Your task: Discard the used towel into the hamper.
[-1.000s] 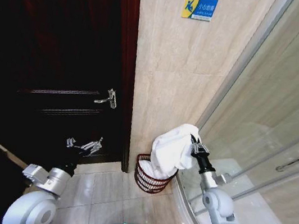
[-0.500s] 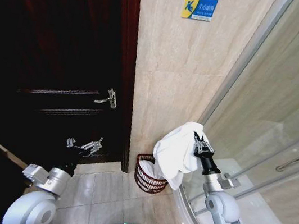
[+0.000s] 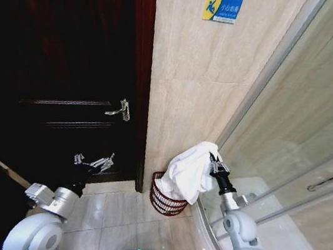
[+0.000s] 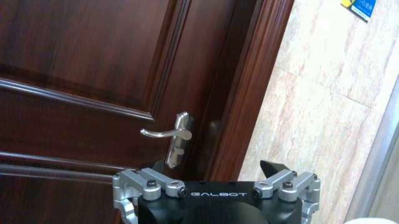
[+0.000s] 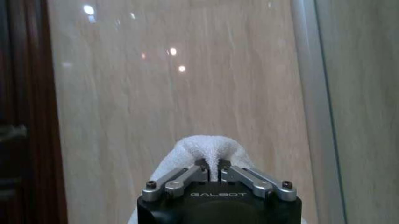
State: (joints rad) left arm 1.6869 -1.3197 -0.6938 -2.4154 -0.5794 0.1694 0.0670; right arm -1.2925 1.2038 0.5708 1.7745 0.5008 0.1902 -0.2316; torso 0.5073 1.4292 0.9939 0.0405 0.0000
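Head view: the towel point(image 3: 188, 171) is pinched in the closed right gripper point(image 3: 213, 160) above the hamper point(image 3: 167, 199) (left gripper point(image 3: 102, 163) parked, spread empty), seemingly for a clean drop.

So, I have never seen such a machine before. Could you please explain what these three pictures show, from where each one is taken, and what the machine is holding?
This is a wheeled robot with two arms, in a bathroom. The wide picture comes from a camera on its head, looking down. The other two come from cameras on its wrists. The right gripper is shut on a white towel, which hangs over the hamper, a small dark red basket on the floor by the tiled wall. The right wrist picture shows the fingers pinching a fold of the towel. The left gripper waits open, low in front of the dark wooden door; its wrist picture shows the door handle.
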